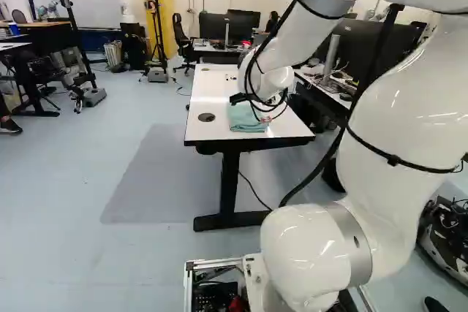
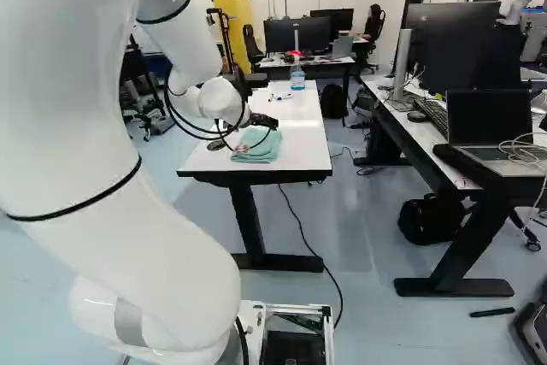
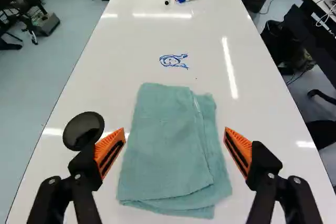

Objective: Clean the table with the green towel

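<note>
The green cloth towel (image 3: 169, 150) lies folded on the white, black-edged table (image 3: 105, 98), close to its near short edge and about midway between the long edges. The black claw with orange pads (image 3: 175, 131) is released, its fingers spread wide with the towel seen between them; nothing is held. The step in hand is judged to be picking up the towel. The claw should be kept centred and lowered straight until the pads are just above the tabletop, then closed so that all layers are gathered (a shallow pinch might take only the top fold). Hard pressing on the table should be avoided. The blue ink scribble (image 3: 174, 61), farther toward the far edge, is presumably what must be wiped, so enough cloth should be left hanging below the pads.
</note>
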### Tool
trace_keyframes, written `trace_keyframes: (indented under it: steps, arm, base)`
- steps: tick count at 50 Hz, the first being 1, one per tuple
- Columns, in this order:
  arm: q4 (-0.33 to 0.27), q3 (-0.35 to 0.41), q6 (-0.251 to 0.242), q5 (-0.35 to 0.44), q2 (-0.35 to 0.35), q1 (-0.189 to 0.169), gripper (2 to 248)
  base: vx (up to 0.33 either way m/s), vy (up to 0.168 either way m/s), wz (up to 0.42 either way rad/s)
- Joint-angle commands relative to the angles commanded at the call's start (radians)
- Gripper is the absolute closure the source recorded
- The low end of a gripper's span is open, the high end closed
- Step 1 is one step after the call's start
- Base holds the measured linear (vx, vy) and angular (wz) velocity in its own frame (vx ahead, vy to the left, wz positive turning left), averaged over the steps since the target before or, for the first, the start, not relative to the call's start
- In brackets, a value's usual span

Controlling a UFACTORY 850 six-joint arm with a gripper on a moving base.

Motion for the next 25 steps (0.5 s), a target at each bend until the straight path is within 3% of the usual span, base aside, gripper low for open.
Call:
trace_keyframes:
  steps: [8,25]
  arm:
    - [0.000,-0.041,0.000,-0.064,-0.026,0.005,3]
    - [0.000,-0.131,0.000,-0.063,-0.110,0.014,3]
  base:
    - [0.000,0.000,0.000]
    - [0.000,0.000,0.000]
